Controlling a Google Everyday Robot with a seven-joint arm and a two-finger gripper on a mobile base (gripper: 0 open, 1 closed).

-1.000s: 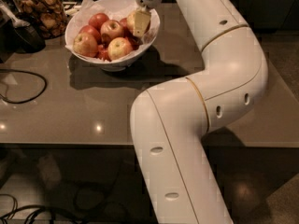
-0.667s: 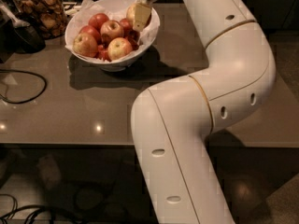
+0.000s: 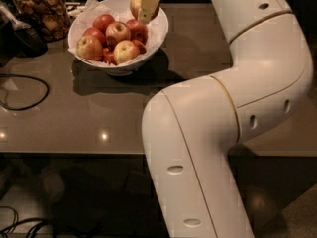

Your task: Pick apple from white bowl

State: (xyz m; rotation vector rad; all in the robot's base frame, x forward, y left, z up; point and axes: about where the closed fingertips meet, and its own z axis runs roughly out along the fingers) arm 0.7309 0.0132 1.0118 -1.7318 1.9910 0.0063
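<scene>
The white bowl lined with crumpled white paper stands on the grey-brown table at the back left. Several apples lie in it, red and yellow-red. My gripper is at the top edge of the view, above the bowl's back right rim. It is shut on a pale yellow-orange apple and holds it clear of the apples below. One cream finger covers the apple's right side. The gripper's upper part is cut off by the frame.
A glass jar of brown snacks stands left of the bowl, with a dark object beside it. A black cable loops on the table's left side. My white arm fills the right half of the view.
The gripper has risen from among the apples in the bowl to above its rim, carrying the pale apple up with it.
</scene>
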